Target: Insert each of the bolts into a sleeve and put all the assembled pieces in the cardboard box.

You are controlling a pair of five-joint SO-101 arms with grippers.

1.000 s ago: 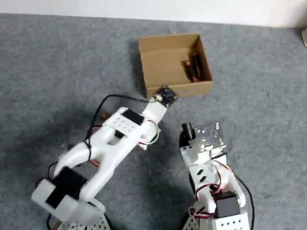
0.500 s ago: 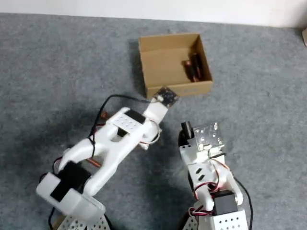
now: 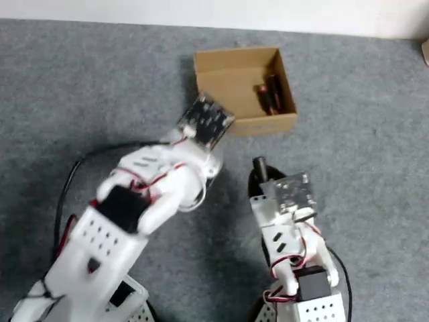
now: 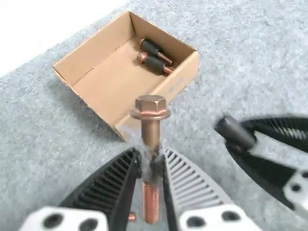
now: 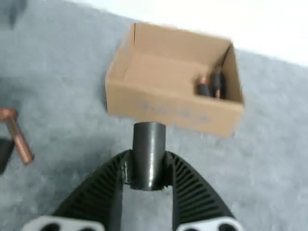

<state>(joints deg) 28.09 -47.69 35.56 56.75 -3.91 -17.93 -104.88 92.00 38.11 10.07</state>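
Observation:
My left gripper (image 4: 151,166) is shut on a copper bolt (image 4: 149,126), its hex head pointing toward the cardboard box (image 4: 103,79). My right gripper (image 5: 146,169) is shut on a black sleeve (image 5: 148,153) standing upright between the fingers; the same sleeve (image 4: 235,133) shows in the left wrist view, close beside the bolt. In the high view the sleeve (image 3: 259,166) sits just in front of the box (image 3: 221,87), right of the left arm's wrist (image 3: 206,121). Two assembled pieces (image 3: 269,93) lie in the box's right side. The bolt (image 5: 15,134) shows at the right wrist view's edge.
Grey carpet (image 3: 80,100) covers the table, with open room left of and behind the box. The two arms' bases (image 3: 295,295) stand close together at the near edge.
The left arm has risen and swung toward the box, its wrist now overlapping the box's front left corner. The right arm has barely shifted.

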